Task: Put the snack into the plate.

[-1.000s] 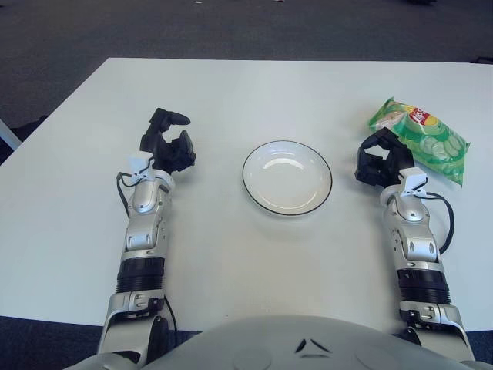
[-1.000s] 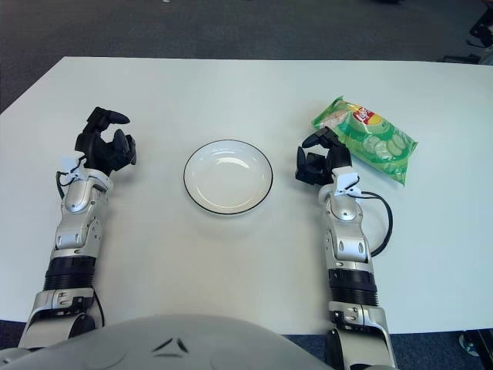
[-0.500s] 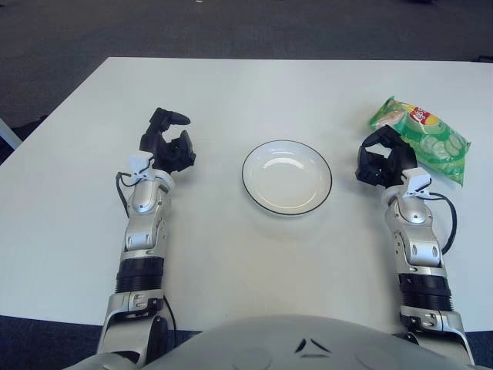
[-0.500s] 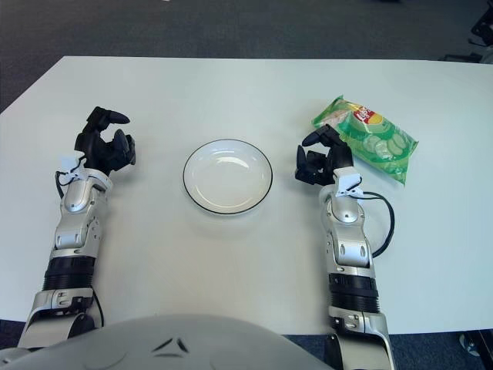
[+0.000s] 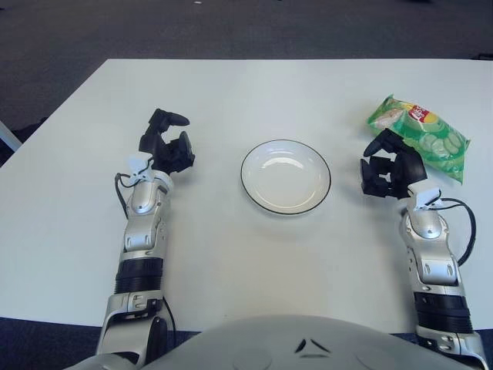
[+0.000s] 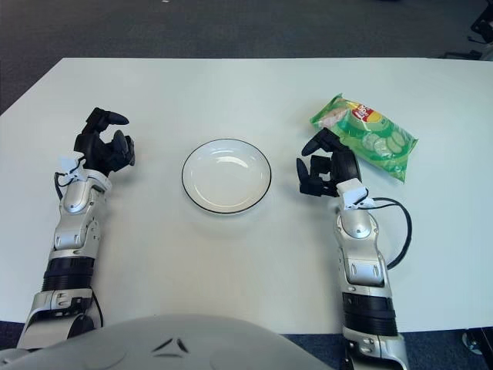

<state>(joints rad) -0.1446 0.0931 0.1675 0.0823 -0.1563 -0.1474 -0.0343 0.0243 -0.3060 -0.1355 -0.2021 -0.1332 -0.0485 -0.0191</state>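
A green bag of crisps (image 5: 420, 136), printed with cucumber slices and a red and yellow logo, lies flat near the far right of a white table (image 5: 254, 254), its long side running diagonally from upper left to lower right. The robot's right hand (image 5: 391, 168) sits just at the bag's near left edge, black fingers (image 5: 377, 142) spread and curved in a loose claw that holds nothing; one fingertip reaches up beside the bag's corner, though whether it touches the wrapper cannot be told from either eye view. The silver forearm behind it runs back toward the robot's body, with a black cable (image 5: 462, 231) looping out from the wrist on the outer side. At the middle of the table stands a round white plate (image 5: 286, 176) with a thin dark rim, with nothing in it, set well apart from the bag and to the left of the right hand. On the other side of the plate, about as far from it, the left hand (image 5: 166, 146) shows over the table, fingers partly curled and relaxed around nothing, one digit pointing out to the right. A dark carpeted floor (image 5: 231, 27) lies beyond the table's far edge.
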